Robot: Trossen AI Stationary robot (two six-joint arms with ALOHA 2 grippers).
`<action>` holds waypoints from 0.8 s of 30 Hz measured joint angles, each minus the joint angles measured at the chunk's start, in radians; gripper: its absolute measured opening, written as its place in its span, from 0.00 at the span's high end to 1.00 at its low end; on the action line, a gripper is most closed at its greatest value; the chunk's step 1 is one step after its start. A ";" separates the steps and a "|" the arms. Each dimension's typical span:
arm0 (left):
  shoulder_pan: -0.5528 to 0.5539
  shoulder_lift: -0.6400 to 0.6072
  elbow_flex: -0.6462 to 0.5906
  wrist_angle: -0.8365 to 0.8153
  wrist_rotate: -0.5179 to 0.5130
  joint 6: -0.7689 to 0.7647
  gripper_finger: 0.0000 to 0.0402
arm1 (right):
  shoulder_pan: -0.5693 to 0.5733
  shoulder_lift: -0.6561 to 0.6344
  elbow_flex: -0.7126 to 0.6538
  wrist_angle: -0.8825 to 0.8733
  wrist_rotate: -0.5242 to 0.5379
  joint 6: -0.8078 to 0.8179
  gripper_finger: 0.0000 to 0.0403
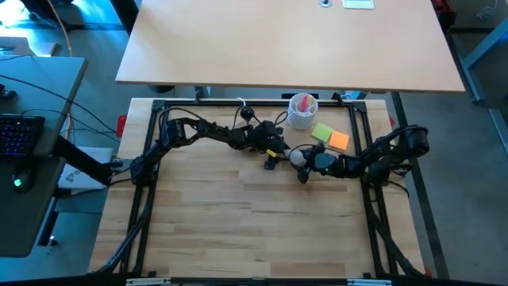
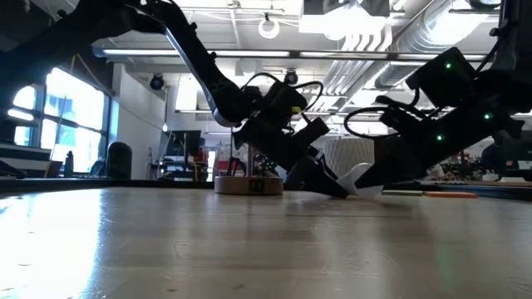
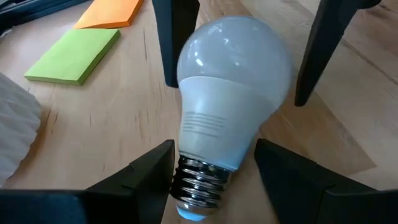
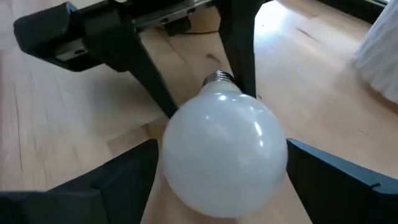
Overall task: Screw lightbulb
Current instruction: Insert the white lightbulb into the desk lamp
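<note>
White lightbulb [image 3: 227,93] | left end effector [image 3: 214,165] part open around screw base | right end effector [image 4: 217,180] spread | print unreadable

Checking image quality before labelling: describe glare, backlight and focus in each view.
Low view: bright ceiling lights and windows backlight the arms into silhouettes. Left wrist view: highlights glint on the lightbulb, sharp focus. Right wrist view: a soft highlight on the bulb dome, near fingers slightly blurred. High view: even lighting.

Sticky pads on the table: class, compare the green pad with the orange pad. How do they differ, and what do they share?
Colour: the green pad is lime, while the orange pad is bright orange.
Place: the green pad lies nearer the white cup; the orange pad lies farther from it, toward the table's right side.
Shared: both are flat, squarish pads lying side by side on the wooden table.
</note>
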 joint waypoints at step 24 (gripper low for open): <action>-0.024 -0.165 -0.006 -0.352 -0.018 -0.079 0.44 | 0.183 -0.072 0.011 -0.078 0.188 0.244 0.42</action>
